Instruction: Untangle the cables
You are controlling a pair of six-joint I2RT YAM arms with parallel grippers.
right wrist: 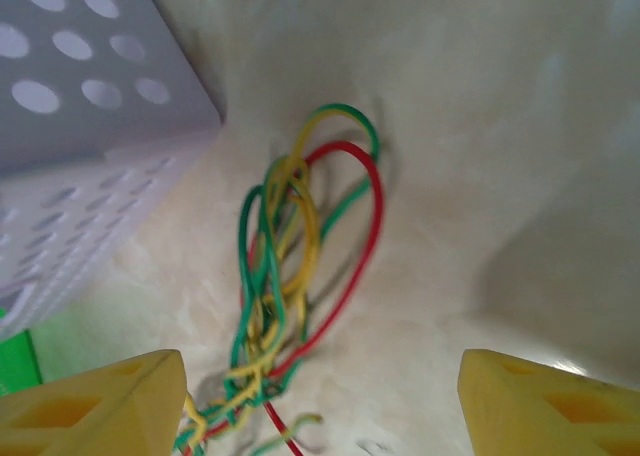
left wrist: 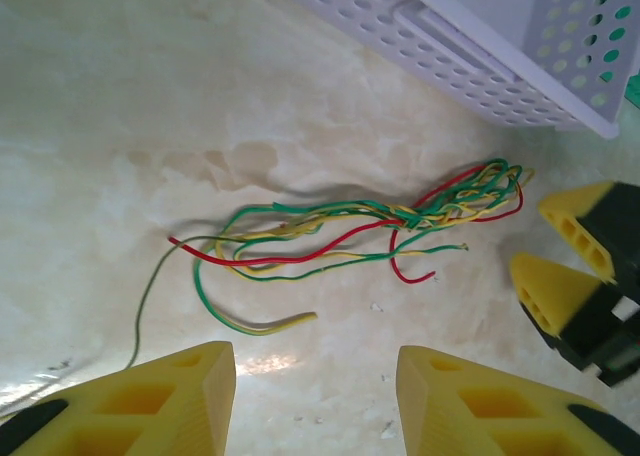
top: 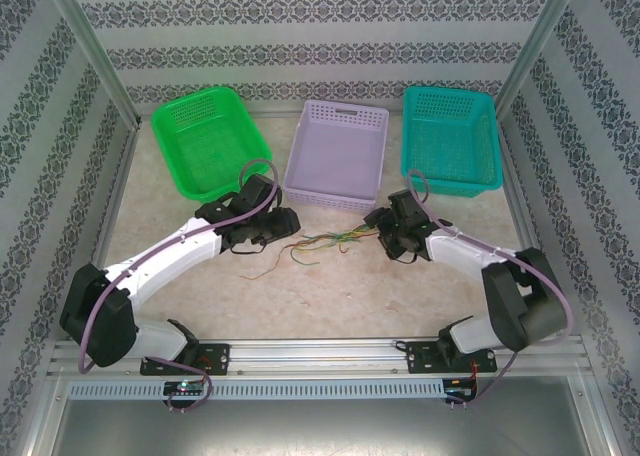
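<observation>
So the cables (left wrist: 350, 226) are lying in one loose tangle on the table (left wrist: 120, 96), just in front of the lilac basket (left wrist: 480, 46) and between the two grippers. Green, yellow and red strands are twisted together at the end nearest the right gripper (right wrist: 320, 376), where they bunch into loops. Toward the other end they fan out, with one thin dark strand trailing off toward the left gripper (left wrist: 315, 361). The right gripper hangs low over the table with jaws wide apart, the left one higher with jaws about half open, and neither has anything clamped. The left one sits just short of the loose ends. The right one is at the looped end, and the twisted part runs close by one of its fingers; can't tell if it touches. The green basket (top: 210, 141) and teal basket (top: 450, 141) sit at the back, either side of the lilac one, well apart from the cables.
</observation>
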